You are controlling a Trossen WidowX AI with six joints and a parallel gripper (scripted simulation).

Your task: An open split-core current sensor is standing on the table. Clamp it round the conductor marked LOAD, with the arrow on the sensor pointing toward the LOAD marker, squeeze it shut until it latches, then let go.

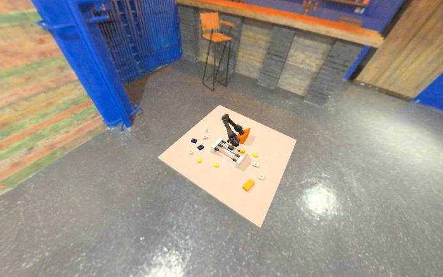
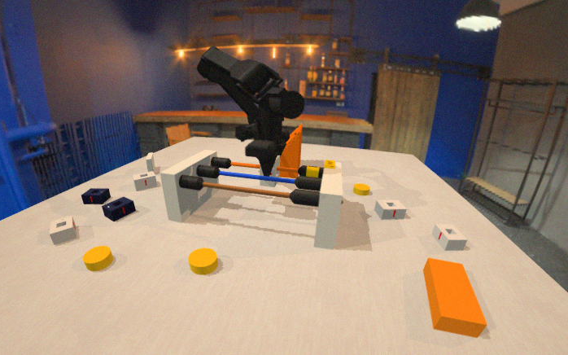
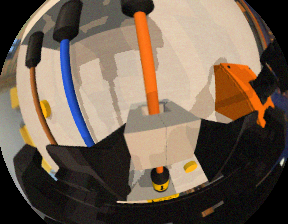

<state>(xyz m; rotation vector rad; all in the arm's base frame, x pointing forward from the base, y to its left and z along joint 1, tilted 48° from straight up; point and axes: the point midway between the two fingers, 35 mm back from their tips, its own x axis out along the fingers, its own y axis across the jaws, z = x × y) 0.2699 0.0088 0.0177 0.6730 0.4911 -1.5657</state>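
Observation:
The white current sensor (image 3: 162, 145) (image 2: 268, 182) surrounds the orange conductor (image 3: 146, 55) (image 2: 244, 165), which passes through its opening. A thin seam runs down its near face, with no clear gap there. Its arrow is not visible, and I cannot tell whether it is latched. My gripper (image 3: 154, 121) (image 2: 267, 173) is shut on the sensor, one black finger on each side. The conductor's right end in the exterior view has a black sleeve with a yellow band (image 2: 312, 172). A yellow label (image 2: 329, 164) is on top of the end block there; its text is unreadable.
Blue (image 2: 255, 177) and brown (image 2: 246, 190) conductors run beside the orange one between white end blocks (image 2: 330, 211). An orange bracket (image 2: 290, 154) (image 3: 235, 92) stands behind. White and dark blocks, yellow discs (image 2: 203, 260) and an orange box (image 2: 452, 295) lie around the rack.

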